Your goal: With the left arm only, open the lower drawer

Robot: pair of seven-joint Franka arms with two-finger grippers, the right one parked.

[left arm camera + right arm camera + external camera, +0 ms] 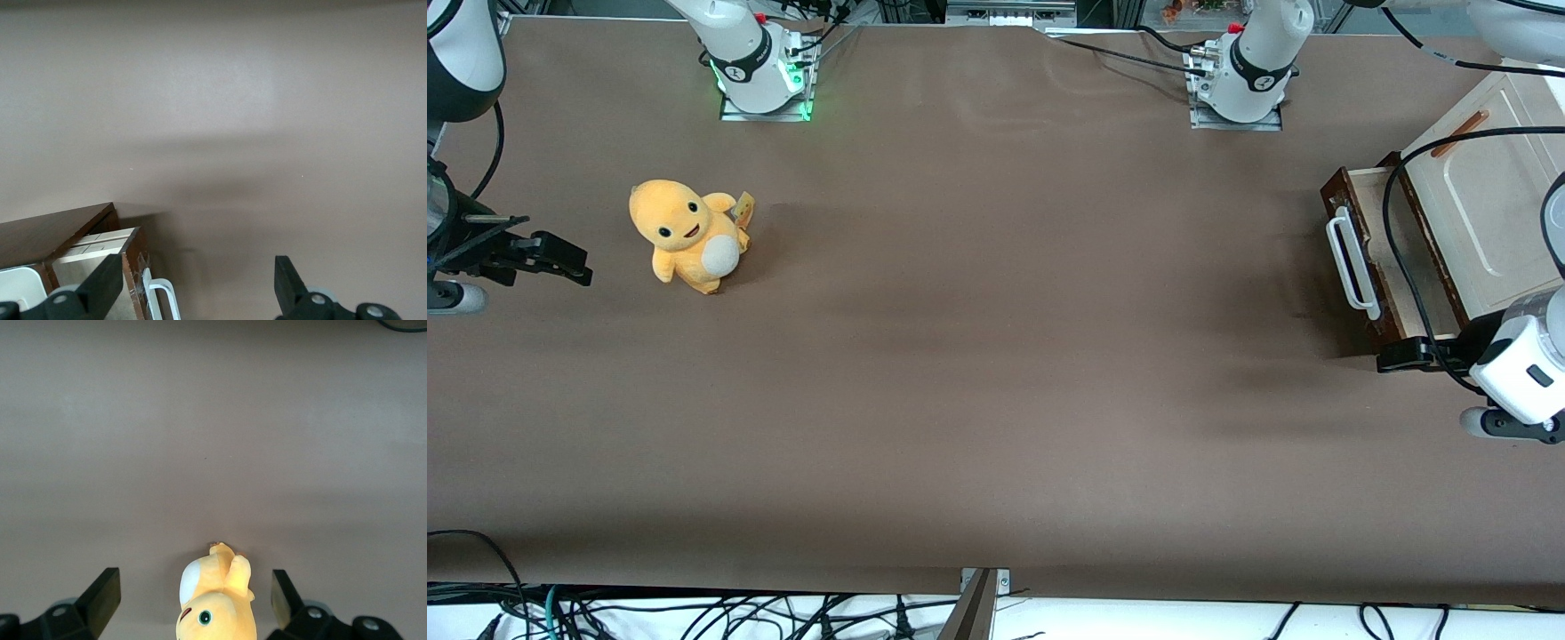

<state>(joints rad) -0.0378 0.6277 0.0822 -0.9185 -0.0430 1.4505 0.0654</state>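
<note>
The lower drawer (1394, 242) stands pulled partway out of the cabinet at the working arm's end of the table, its pale inside showing. Its dark brown front (1344, 267) carries a long white loop handle (1350, 263). The left arm's white wrist (1525, 364) hangs beside the drawer's end nearer the front camera. My gripper (1394, 358) sits at that corner of the drawer front. In the left wrist view the gripper (198, 275) is open wide, and the drawer front (137, 267) and the end of the handle (162, 297) show between its fingers (107, 280), with nothing gripped.
The cream cabinet panel (1485, 191) with a small reddish-brown handle (1458, 133) lies above the drawer. A black cable (1389, 222) loops over the drawer. A yellow plush toy (689, 236) sits toward the parked arm's end.
</note>
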